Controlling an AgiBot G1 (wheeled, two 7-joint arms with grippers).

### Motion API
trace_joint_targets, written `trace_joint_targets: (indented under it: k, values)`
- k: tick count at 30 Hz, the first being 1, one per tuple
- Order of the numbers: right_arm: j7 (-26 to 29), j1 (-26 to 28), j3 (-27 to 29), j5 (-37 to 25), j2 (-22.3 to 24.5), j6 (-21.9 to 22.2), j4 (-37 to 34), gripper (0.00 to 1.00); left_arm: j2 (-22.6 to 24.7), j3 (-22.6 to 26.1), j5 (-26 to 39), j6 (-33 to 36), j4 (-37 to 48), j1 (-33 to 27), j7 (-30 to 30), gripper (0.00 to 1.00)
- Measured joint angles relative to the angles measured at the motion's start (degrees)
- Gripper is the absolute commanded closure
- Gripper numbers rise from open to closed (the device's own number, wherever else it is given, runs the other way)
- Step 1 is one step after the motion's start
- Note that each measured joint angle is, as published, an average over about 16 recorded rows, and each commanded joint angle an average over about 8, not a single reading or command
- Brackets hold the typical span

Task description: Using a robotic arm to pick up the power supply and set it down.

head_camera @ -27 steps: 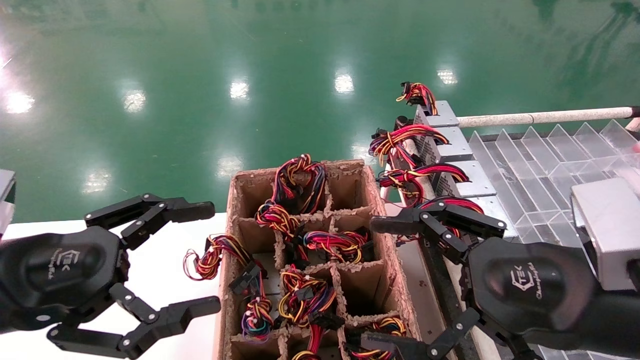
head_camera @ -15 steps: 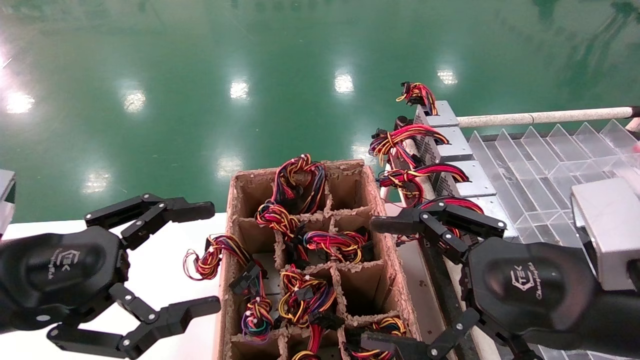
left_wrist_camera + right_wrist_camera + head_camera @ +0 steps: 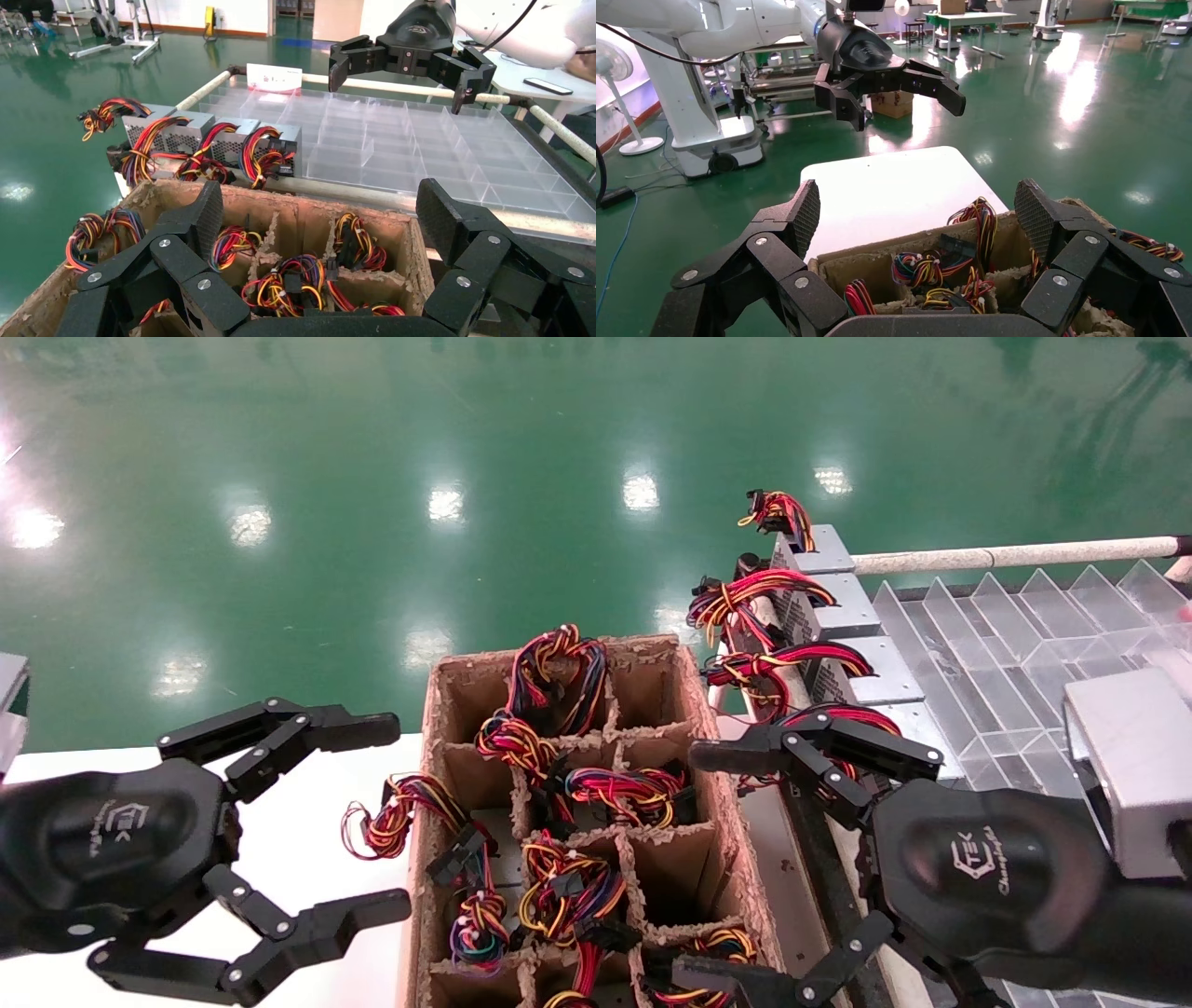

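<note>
Several grey power supplies point(image 3: 843, 607) with red, yellow and black wire loops stand in a row along the near edge of a clear divided tray point(image 3: 1015, 645); the left wrist view shows the same power supplies point(image 3: 188, 133). More wire bundles point(image 3: 559, 887) fill a cardboard divider box point(image 3: 722, 803) between my arms. My left gripper point(image 3: 382, 812) hovers open over the white table point(image 3: 307, 840), left of the box. My right gripper point(image 3: 698, 866) hangs open over the box's right wall. Neither holds anything. The boxes' bodies inside the cardboard cells are hidden under the wires.
The green floor point(image 3: 372, 477) lies beyond the table edge. A pale rail point(image 3: 1006, 557) runs along the tray's far side. From the left wrist, the right gripper point(image 3: 411, 67) shows above the tray point(image 3: 393, 140). From the right wrist, the left gripper point(image 3: 888, 88) shows above the white table point(image 3: 891, 189).
</note>
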Motion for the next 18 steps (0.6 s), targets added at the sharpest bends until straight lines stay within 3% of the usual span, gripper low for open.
trace_joint_targets:
  k: [8,16,18]
  values:
    - [0.0,0.0,0.0,0.0,0.0,0.0,0.0,0.0,0.0,0.0,0.0,0.0,0.0,0.0,0.0,0.0]
    - [0.0,0.0,0.0,0.0,0.0,0.0,0.0,0.0,0.0,0.0,0.0,0.0,0.0,0.0,0.0,1.0]
    - [0.01,-0.01,0.01,0.0,0.0,0.0,0.01,0.0,0.0,0.0,0.0,0.0,0.0,0.0,0.0,1.0]
